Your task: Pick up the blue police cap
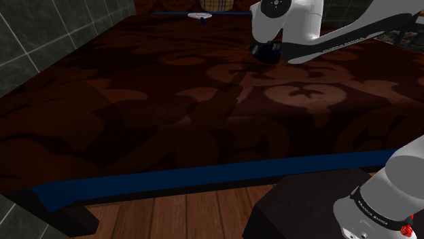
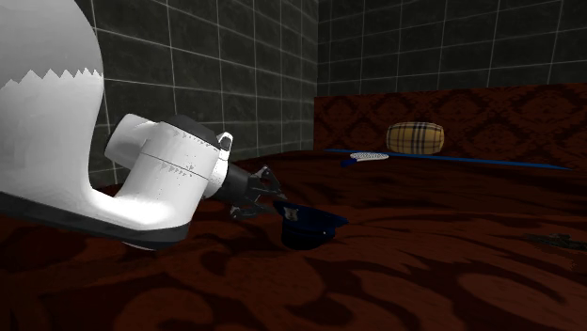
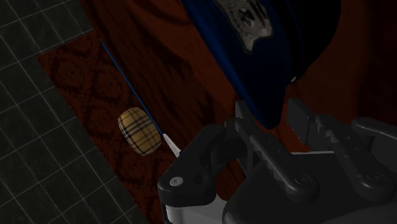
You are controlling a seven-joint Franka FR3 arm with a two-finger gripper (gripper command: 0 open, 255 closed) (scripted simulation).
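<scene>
Black gripper (image 2: 275,199) lies almost level, low over a dark red patterned bedspread (image 1: 170,102), at the end of the white arm (image 2: 160,179). Its tip is right at the edge of the blue police cap (image 2: 315,226). In the wrist view the gripper (image 3: 272,118) has the cap's (image 3: 267,57) lower edge reaching into it, and a silver badge (image 3: 251,25) shows on the cap's front. I cannot tell whether the cap is gripped or only touched.

The cap is tilted, close to the bedspread, in the middle of the bed and well apart from the other things. In the shoulder view the gripper (image 1: 266,51) is at the upper right, far from the bed's near edge with its blue band (image 1: 204,178).

At the far end of the bed a tan checked cushion (image 2: 416,137) lies against a red patterned headboard (image 2: 489,113). Just beside the cushion lies a flat white thing with a blue handle (image 2: 369,156). Dark grey tiled walls (image 2: 235,66) stand behind the bed. The arm's dark stand (image 1: 306,204) is on a wooden floor (image 1: 183,214), by the bed's near edge.
</scene>
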